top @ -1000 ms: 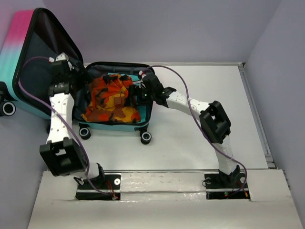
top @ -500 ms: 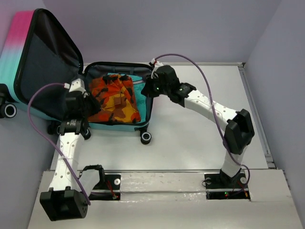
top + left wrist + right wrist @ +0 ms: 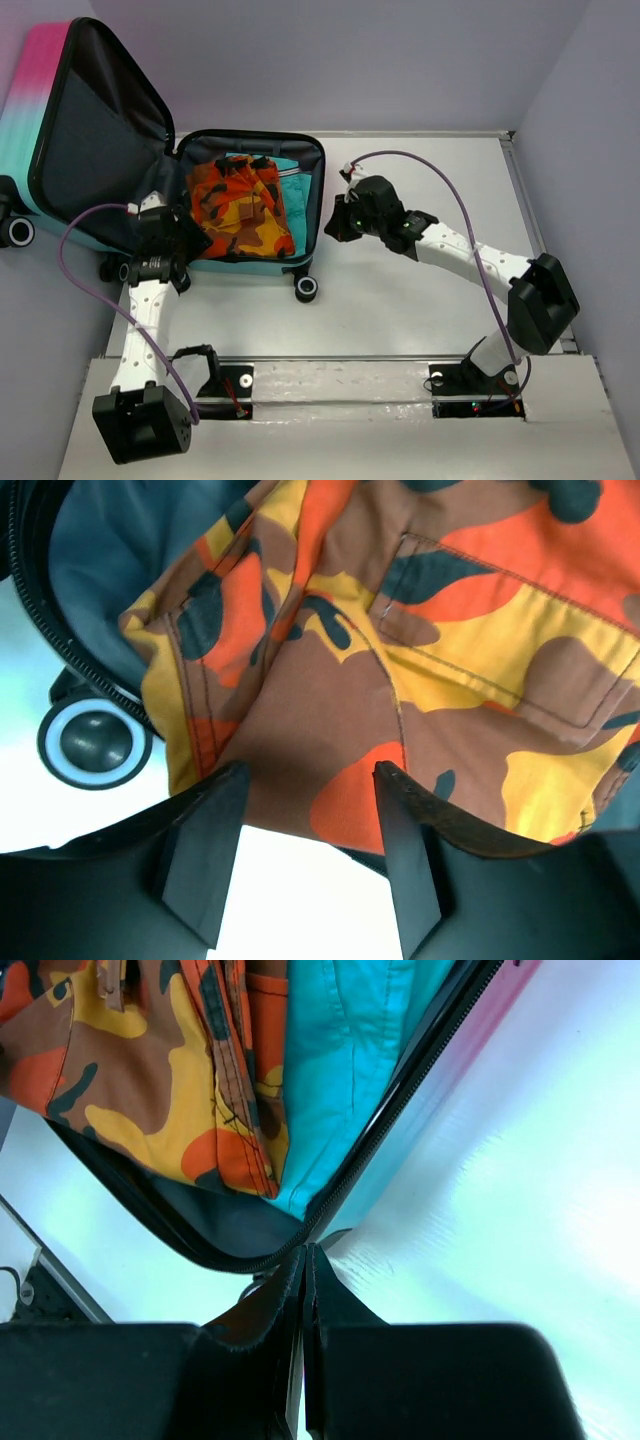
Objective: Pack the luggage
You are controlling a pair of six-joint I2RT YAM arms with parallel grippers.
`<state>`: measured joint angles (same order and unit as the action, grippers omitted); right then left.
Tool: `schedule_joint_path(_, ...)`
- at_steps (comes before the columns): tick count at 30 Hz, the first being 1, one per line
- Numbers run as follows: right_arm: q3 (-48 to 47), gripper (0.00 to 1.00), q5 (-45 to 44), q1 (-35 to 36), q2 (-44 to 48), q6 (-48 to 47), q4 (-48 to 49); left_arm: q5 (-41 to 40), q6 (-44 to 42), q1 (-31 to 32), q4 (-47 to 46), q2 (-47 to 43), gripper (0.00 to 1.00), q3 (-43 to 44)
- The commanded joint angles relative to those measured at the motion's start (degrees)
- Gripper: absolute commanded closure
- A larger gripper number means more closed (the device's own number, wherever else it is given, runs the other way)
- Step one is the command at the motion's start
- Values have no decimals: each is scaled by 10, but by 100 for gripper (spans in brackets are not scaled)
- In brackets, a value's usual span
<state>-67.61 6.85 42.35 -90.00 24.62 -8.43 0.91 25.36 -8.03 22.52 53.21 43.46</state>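
Black jaws on the left arm are standing spread with nothing between them, hovering at the near-left corner of the luggage, just short of the hem of the camouflage garment. Those on the right arm are pressing together on nothing, sitting just outside the luggage's right wall with their tips close by the zipper track. The luggage itself is lying open at the far left of the table. Its lid is leaning up and away on the left, and its base is holding the camouflage garment with a teal garment tucked along the right side.

Trouble is probably sitting at the near rim of the luggage. The camouflage hem is bunching right up against it, so a lid coming down before that cloth is pushed inward is likely trapping fabric in the zipper. A sideways shove from the closed right jaws against the right wall is also risking sliding or pivoting the luggage toward the left arm, since a wheel is jutting from its near end. The lid is looking only propped, and a knock from the left arm beside it may be dropping it early. The purple cable looping by the luggage's left edge may be snagging too.
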Motion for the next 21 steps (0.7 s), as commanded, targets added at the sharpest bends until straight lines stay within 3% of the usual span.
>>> schedule_joint_path(1,20,93,-2,1,34,-4,55,-27,11,-6,-11,5,32,-3)
schedule_joint_path(6,56,93,-9,1,46,-2,68,-38,5,-7,-21,33,32,-2)
schedule_joint_path(9,65,93,-8,1,52,-1,75,-53,-8,-7,-34,61,38,8)
schedule_joint_path(10,66,93,-7,1,53,-1,76,-56,-13,-7,-39,74,50,16)
schedule_joint_path(13,71,93,-8,1,54,2,76,-40,-23,-7,-39,98,69,35)
schedule_joint_path(15,77,93,-13,1,60,1,78,-38,-28,-7,-40,102,66,36)
schedule_joint_path(16,78,93,-13,1,62,0,78,-50,-30,-7,-37,104,62,37)
schedule_joint_path(17,78,93,-15,1,64,1,78,-63,-37,-7,-33,108,50,39)
schedule_joint_path(21,83,93,-16,1,67,3,78,-103,-44,-7,-24,115,39,54)
